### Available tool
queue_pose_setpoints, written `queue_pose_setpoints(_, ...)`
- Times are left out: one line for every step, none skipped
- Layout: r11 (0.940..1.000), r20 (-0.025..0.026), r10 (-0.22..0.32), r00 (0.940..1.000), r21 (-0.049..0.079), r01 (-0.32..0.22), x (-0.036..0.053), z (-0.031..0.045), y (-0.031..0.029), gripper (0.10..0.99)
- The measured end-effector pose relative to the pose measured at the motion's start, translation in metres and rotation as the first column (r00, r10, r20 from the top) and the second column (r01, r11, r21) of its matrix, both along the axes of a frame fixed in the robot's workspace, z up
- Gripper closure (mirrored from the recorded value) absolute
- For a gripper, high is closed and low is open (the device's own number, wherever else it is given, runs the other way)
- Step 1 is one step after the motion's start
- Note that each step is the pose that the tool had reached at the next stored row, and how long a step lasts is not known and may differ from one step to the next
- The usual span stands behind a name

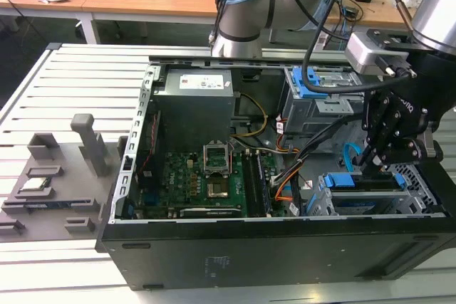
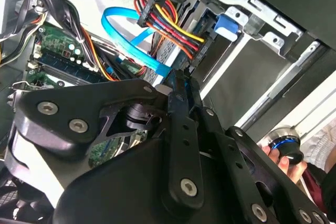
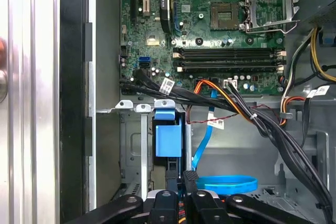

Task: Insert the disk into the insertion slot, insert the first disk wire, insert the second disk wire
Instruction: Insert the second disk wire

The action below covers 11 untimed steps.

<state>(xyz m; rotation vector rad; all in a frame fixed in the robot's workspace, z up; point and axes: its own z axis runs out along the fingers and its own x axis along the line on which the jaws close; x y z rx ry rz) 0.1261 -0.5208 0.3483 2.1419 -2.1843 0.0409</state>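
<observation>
Gripper [image 1: 375, 165] is hovering over the disk [image 1: 370, 181] sitting in the insertion slot [image 1: 420, 194], fingers [image 3: 190, 178] pinched nearly together; whether grasping a wire, cannot tell.

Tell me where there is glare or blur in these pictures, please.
Exterior view: bright glare on the white slatted table. First wrist view: a washed-out, blurred metal strip at one edge. Second wrist view: the gripper looms dark and soft, and the table strip at the right edge is overexposed.
</observation>
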Motion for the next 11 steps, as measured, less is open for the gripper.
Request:
queue_pose_setpoints(1.0000,0.0000,0.000,1.0000,0.000,0.000,0.0003,-0.0006,-0.0002,0.925)
queue_pose_setpoints(1.0000,0.0000,0.000,1.0000,0.000,0.000,0.0010,-0.0014,-0.0005,0.925)
queue_pose_setpoints(1.0000,0.0000,0.000,1.0000,0.000,0.000,0.0020,-0.0020,-0.0006,0.925)
queue_pose_setpoints(1.0000,0.0000,0.000,1.0000,0.000,0.000,0.0027,-0.0025,-0.0005,0.925)
queue_pose_setpoints(1.0000,0.0000,0.000,1.0000,0.000,0.000,0.0029,-0.0032,-0.0005,0.925)
queue_pose_setpoints(1.0000,-0.0001,0.000,1.0000,0.000,0.000,0.0033,-0.0044,-0.0006,0.925)
queue_pose_setpoints(1.0000,-0.0001,0.000,1.0000,0.000,0.000,0.0034,-0.0050,-0.0006,0.925)
queue_pose_setpoints(1.0000,0.0000,0.000,1.0000,0.000,0.000,0.0036,-0.0057,-0.0005,0.925)
queue_pose_setpoints(1.0000,0.0000,0.000,1.0000,0.000,0.000,0.0036,-0.0065,-0.0006,0.925)
queue_pose_setpoints(1.0000,0.0000,0.000,1.0000,0.000,0.000,0.0037,-0.0074,-0.0006,0.925)
queue_pose_setpoints(1.0000,0.0000,0.000,1.0000,0.000,0.000,0.0037,-0.0082,-0.0006,0.925)
